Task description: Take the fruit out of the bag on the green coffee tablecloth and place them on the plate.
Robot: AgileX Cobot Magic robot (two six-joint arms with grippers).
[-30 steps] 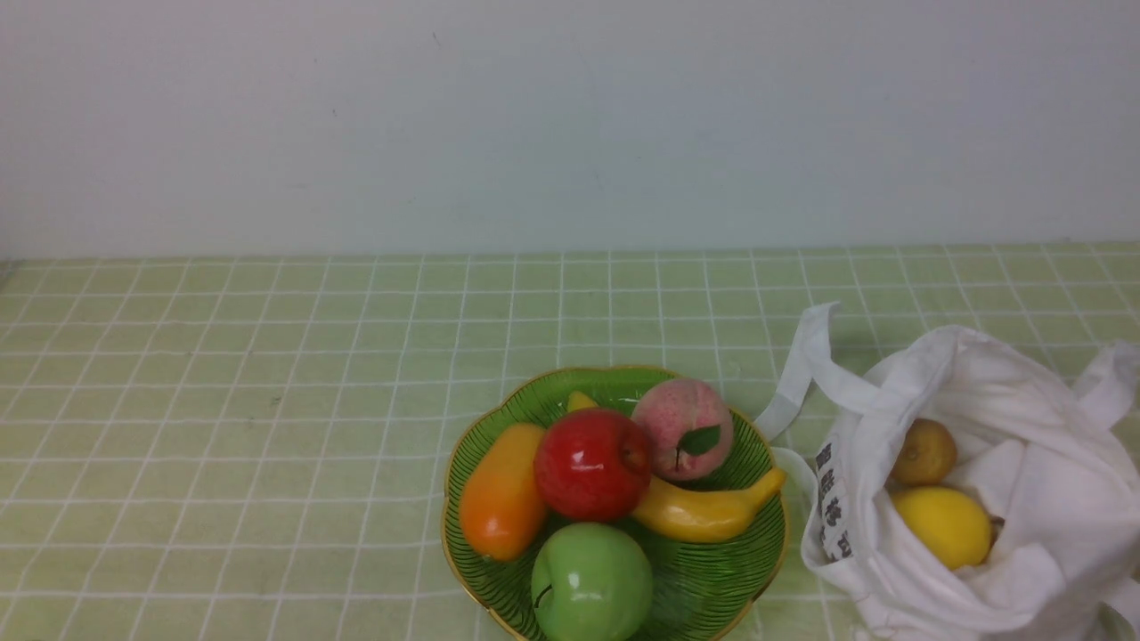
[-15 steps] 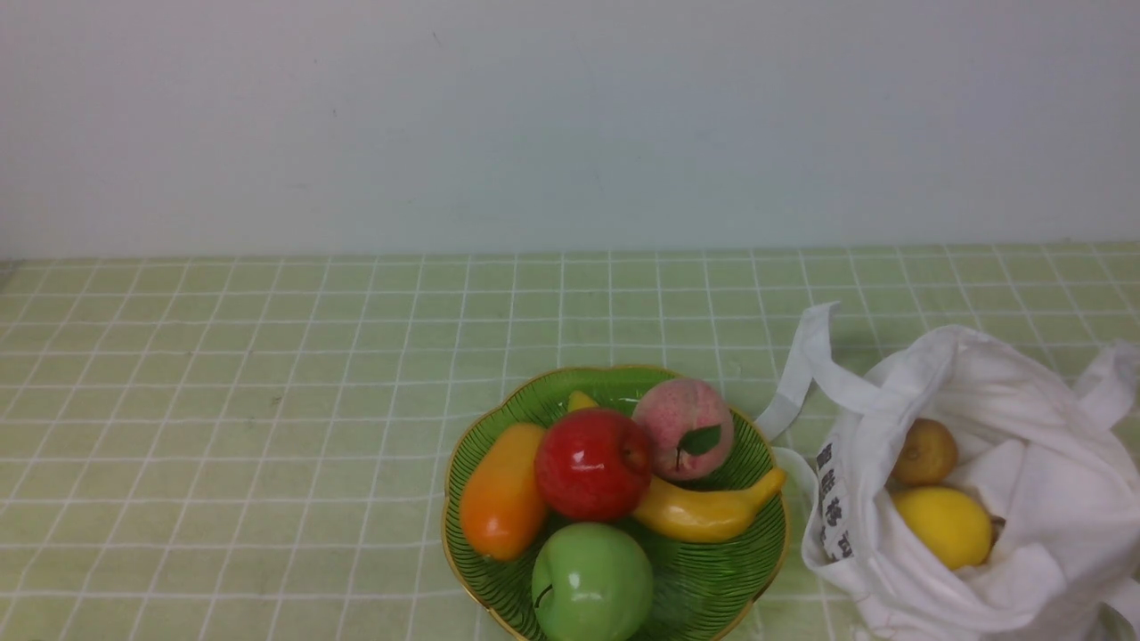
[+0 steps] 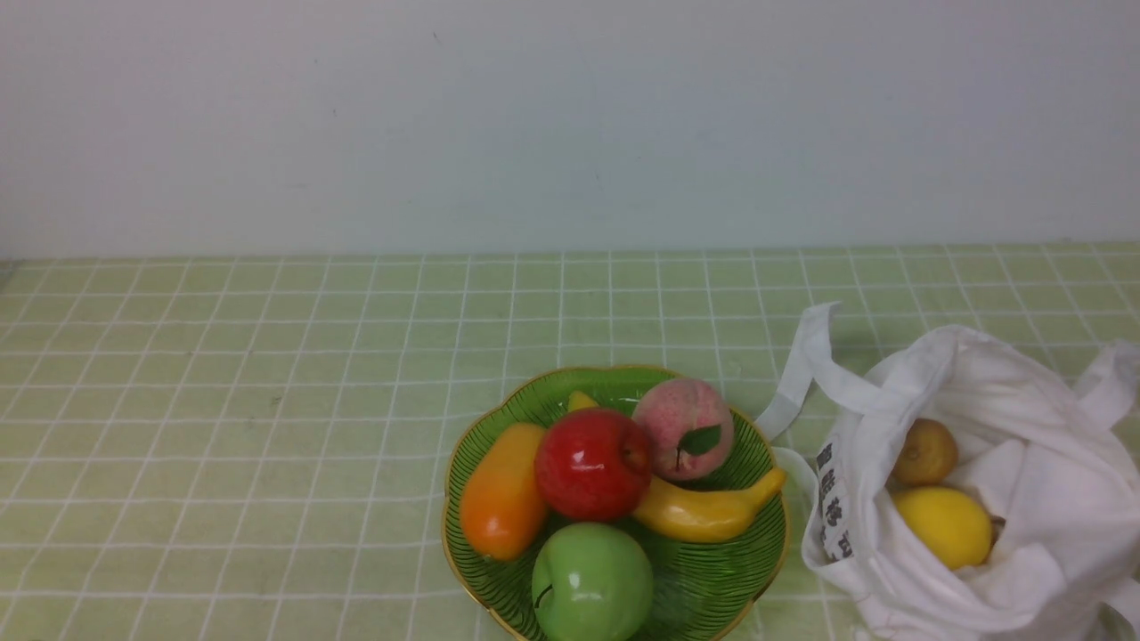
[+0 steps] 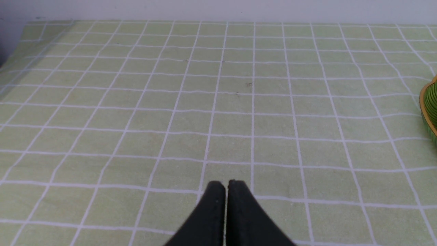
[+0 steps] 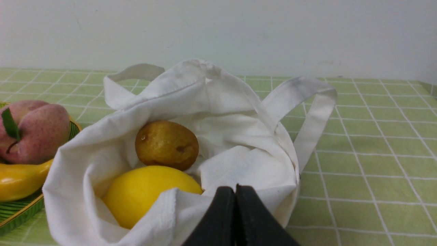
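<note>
Both grippers' fingers [image 5: 218,215] closed, empty — lemon [image 3: 944,527] and brownish fruit [image 3: 924,452] inside white bag [image 3: 1051,499]

The front view's lower edge crops the green glass plate [image 3: 717,570], green apple [image 3: 592,583] and white cloth bag [image 3: 1082,552]. The red apple [image 3: 592,465] hides part of the banana [image 3: 699,512]. White cloth partly covers the lemon [image 5: 150,191].
</note>
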